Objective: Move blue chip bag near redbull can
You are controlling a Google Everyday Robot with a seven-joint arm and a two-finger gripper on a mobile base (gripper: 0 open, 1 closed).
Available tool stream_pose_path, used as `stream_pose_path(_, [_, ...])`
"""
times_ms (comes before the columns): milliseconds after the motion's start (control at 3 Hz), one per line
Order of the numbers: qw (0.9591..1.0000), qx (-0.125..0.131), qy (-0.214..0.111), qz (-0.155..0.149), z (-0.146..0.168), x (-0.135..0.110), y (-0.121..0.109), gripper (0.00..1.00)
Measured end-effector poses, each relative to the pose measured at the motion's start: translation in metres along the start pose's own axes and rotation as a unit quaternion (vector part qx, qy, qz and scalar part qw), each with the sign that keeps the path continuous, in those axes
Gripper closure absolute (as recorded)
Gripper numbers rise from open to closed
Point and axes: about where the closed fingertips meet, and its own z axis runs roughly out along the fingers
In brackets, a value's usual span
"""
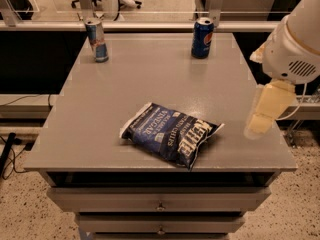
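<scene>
Tabletop [150, 79] grey and matte, seen from above and in front. Two drawer fronts [160, 200] sit under its near edge, each with a small knob at centre.

Blue chip bag [170, 136] lies flat on the near half of the table, a little right of centre. Long axis runs from left-rear to right-front. Dark navy foil, crinkled, white lettering facing up, pale seams at both ends. Its nearest corner comes close to the table's front edge.

Redbull can [96, 40] stands upright at the far left corner. Slim and tall, silver and blue with a red mark, silver top. Well apart from the bag, with most of the table's depth between them.

Pepsi can [202, 38] stands upright near the far edge, right of centre. Wider than the other can, dark blue. Well apart from both the redbull can and the bag.

Gripper [257, 119] hangs at the table's right edge, cream-coloured, pointing downward below the rounded white arm housing [292, 49]. It sits to the right of the bag and apart from it, roughly level with the bag's far end. It is spread, not pressed together.

Surroundings: speckled floor [20, 204], dark cables [10, 151] on the floor at left, a pale rail [150, 26] running behind the table's far edge
</scene>
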Motion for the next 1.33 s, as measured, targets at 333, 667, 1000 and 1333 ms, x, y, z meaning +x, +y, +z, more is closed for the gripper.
stream_pose_path(333, [0.9991,-0.018,-0.008,0.038,0.041,-0.025,0.005,0.0])
stream_pose_path(667, [0.9942,-0.046,-0.01,0.097,0.077,-0.046,0.009,0.0])
stream_pose_path(1000, [0.9835,-0.089,0.001,0.158,0.11,-0.056,0.023,0.02])
stream_pose_path(1333, [0.9754,-0.12,0.003,0.185,0.124,-0.055,0.037,0.25])
